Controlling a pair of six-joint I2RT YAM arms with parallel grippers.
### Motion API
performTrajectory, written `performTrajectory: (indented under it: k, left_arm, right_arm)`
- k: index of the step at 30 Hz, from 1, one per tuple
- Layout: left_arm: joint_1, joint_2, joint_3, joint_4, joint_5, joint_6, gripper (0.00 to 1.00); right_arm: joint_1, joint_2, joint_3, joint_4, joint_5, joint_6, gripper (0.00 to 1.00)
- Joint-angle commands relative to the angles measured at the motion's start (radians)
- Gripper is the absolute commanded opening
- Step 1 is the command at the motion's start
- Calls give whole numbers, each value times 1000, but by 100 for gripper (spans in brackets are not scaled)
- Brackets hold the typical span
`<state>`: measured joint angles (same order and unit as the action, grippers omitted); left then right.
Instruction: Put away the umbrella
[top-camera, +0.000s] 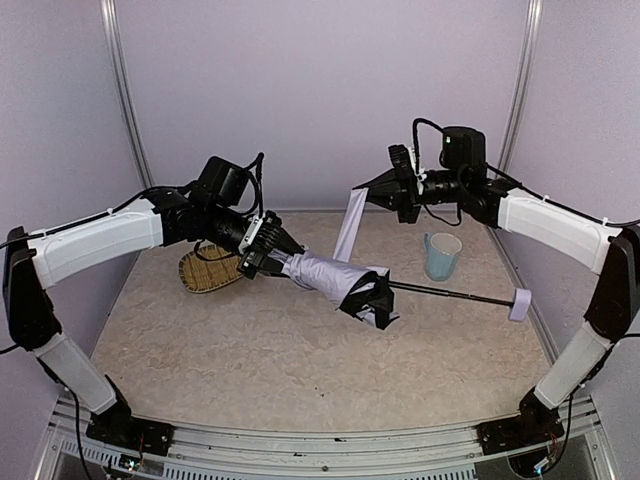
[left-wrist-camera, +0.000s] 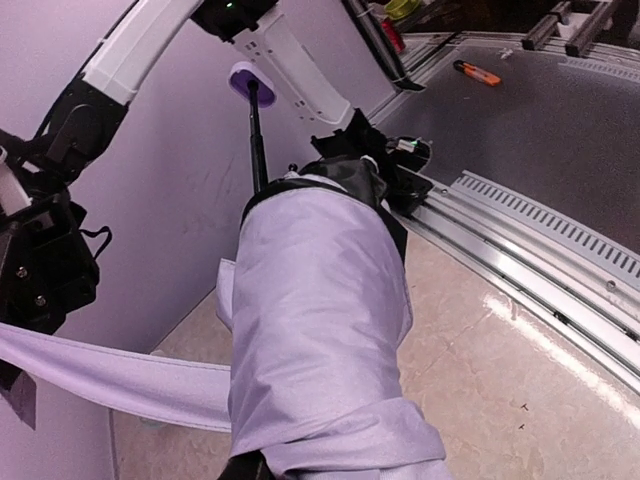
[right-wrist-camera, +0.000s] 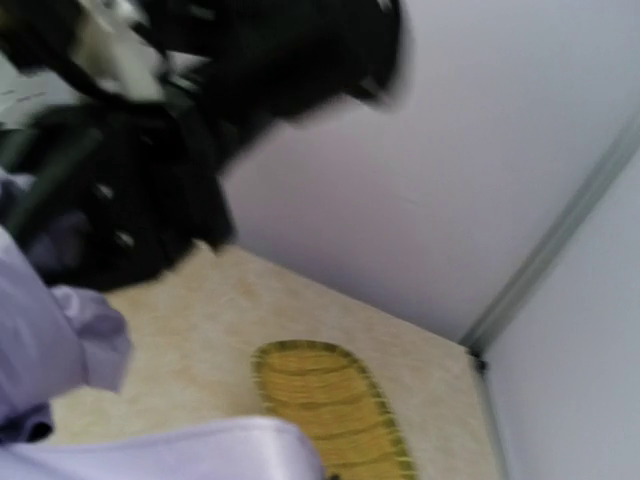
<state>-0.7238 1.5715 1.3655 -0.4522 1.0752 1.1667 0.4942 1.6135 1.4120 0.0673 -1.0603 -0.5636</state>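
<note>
Top external, umbrella: held aloft just left of the light blue mug.
Left gripper: clamped on the umbrella's end farthest from the mug.
Right gripper: pinching the strap, up-left of the mug.
Risk: the strap slips free and the fabric unfurls.

In the black left pincer, the umbrella is plain pale lavender-grey cloth, black at its ribs and thin shaft, with a lavender handle block. Its strap, at the black right pincer, is the same plain lavender. Beside the left pincer the straw tray is woven yellow-tan with a green-tinged rim. Near the right pincer the mug is light blue. The table is mottled beige.
</note>
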Motion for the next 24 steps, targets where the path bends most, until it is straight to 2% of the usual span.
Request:
performTrajectory:
  k: [1,4,6,8,10,11,12,15,20,24]
  left_arm:
    - [-12,57,14,-569,280,327,0]
    - [-65,83,28,-329,44,-132,0]
    - [-67,100,4,-241,-31,-251,0]
    - [-43,117,-29,-137,-37,-386,0]
    - [-22,126,-81,-9,-65,-521,0]
    - [5,151,-143,189,-120,-707,0]
    - [21,170,-157,240,-127,-777,0]
    - [68,241,-176,346,-140,-948,0]
    - [129,351,-224,488,-167,-1141,0]
    - [168,443,-228,546,-199,-1235,0]
  right_arm:
    - [-23,-99,32,12,64,-73,0]
    - [15,-137,13,-3,111,-108,0]
    - [67,-170,-24,-1,226,-164,0]
    - [144,-202,-81,43,342,-214,0]
    - [188,-239,-145,107,386,-234,0]
    - [242,-265,-196,149,406,-215,0]
    - [275,-266,-216,146,421,-233,0]
    - [379,-242,-287,157,506,-279,0]
    - [464,-219,-448,316,493,-138,0]
    - [532,-140,-481,218,547,-164,0]
